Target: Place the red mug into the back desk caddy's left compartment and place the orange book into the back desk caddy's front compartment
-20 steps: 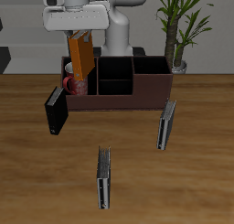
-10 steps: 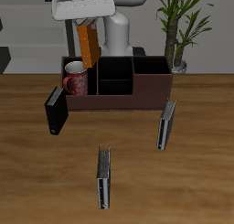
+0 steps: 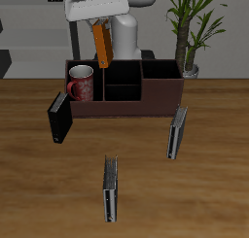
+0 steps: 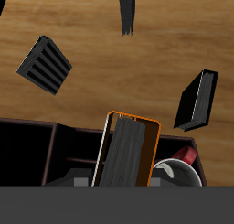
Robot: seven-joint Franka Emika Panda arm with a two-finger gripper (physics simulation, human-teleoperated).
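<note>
Now the orange book hangs higher and farther along the back desk caddy than it did 1 second ago: then it was low over the end section where the red mug stands, and it has since been carried up and sideways toward the caddy's middle. The claw is clamped on the book's upper edge, so the book dangles upright, slightly tilted, above the caddy and clear of its walls. In the wrist view the book shows edge-on with the mug's rim just beside it, and the caddy's dark dividers behind.

The red mug sits inside the left compartment, so I judge that half of the task done. What remains is the book: it looks to be on its way to the front compartment, the small middle section with the lower wall, and it must still be lined up over that slot and lowered in.

The wooden table carries 3 other books forward of the caddy. A black book leans just in front of the caddy's mug end, 1 grey-black book stands before its other end, and another grey-black book stands well forward of the caddy. A potted plant rises behind the caddy's far end, against a pale wall.
</note>
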